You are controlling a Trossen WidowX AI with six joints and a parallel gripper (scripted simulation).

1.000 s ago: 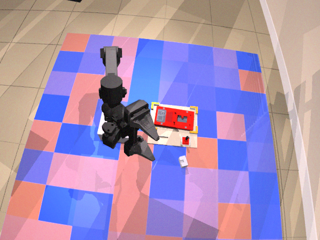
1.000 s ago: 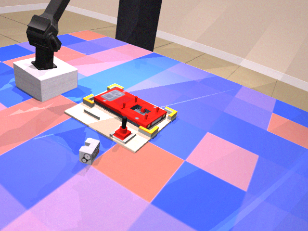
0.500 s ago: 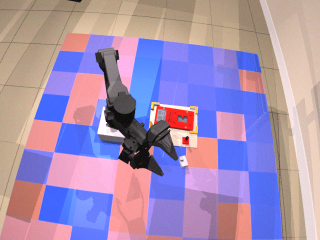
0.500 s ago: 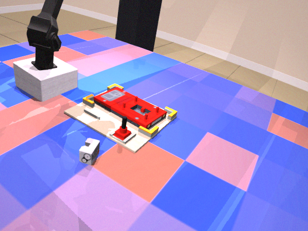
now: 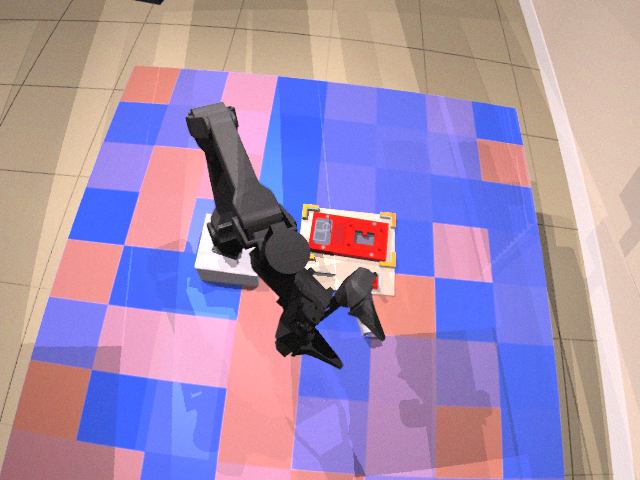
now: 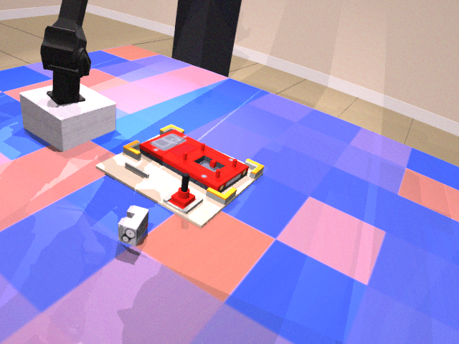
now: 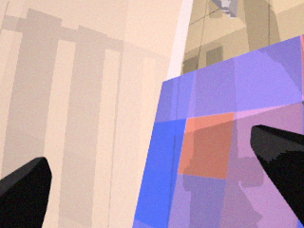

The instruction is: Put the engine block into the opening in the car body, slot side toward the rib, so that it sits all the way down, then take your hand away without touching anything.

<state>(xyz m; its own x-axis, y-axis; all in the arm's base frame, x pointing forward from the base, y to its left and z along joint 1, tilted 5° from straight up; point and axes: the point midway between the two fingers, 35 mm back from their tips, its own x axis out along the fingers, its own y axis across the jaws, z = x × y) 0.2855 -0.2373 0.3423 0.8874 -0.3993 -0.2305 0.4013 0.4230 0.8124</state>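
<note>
The engine block [image 5: 364, 329] [image 6: 137, 226] is a small white-grey block standing on the mat in front of the board, its notch showing at the top. In the top view a finger hides most of it. The red car body [image 5: 338, 235] [image 6: 185, 150] lies flat on the board between yellow corners. Its opening [image 5: 364, 239] [image 6: 202, 161] is empty, with a small red rib [image 6: 213, 163] at one edge. My gripper [image 5: 361, 352] [image 7: 152, 151] is open and empty, raised above the mat; it is outside the exterior view, and the wrist view shows no block.
The cream board [image 5: 387, 289] [image 6: 155, 185] carries a red piece with an upright black lever [image 6: 184, 183] near its front corner, and a thin grey bar [image 6: 136, 170]. Yellow corners [image 5: 388, 259] [image 6: 222, 194] stand around the car body. The arm's white base block [image 6: 89, 125] is to the left.
</note>
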